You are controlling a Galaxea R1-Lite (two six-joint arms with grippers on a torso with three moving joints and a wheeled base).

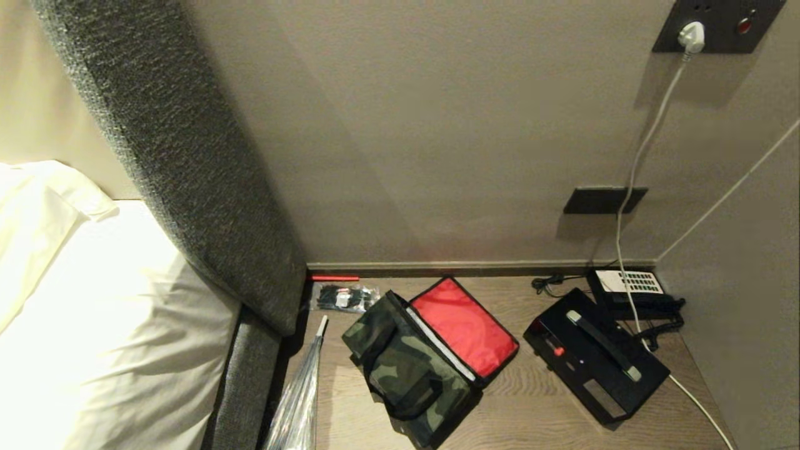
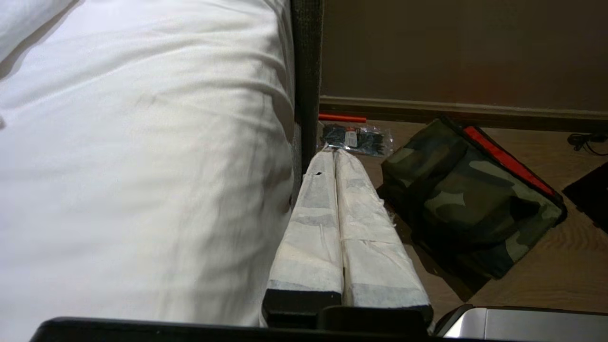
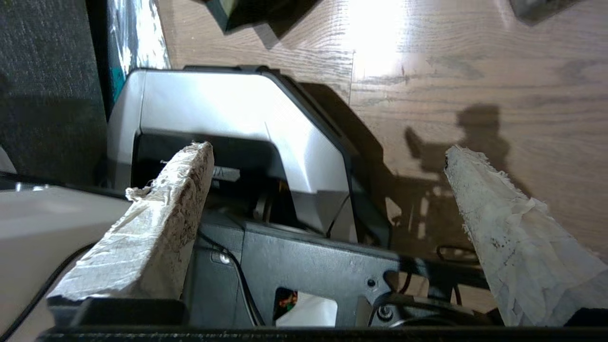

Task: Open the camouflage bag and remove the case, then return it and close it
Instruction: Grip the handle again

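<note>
Hotel bedroom: white bed (image 1: pixel 94 300), padded headboard (image 1: pixel 181 156), bedside telephone (image 1: pixel 631 287).

The camouflage bag (image 1: pixel 409 369) is soft matt cloth, its opened lid lined in smooth, faintly shiny red fabric. The case (image 1: pixel 597 356) looks like hard black plastic with a dull sheen. Both lie on a wood-grain floor (image 1: pixel 531 406) that reflects the light glossily. The headboard (image 1: pixel 181 144) is coarse grey woven cloth. The bedding (image 2: pixel 142 166) is smooth white cloth. The right claw (image 3: pixel 327 161) has fingers (image 3: pixel 503 228) wrapped in rough, frayed whitish tape.
</note>
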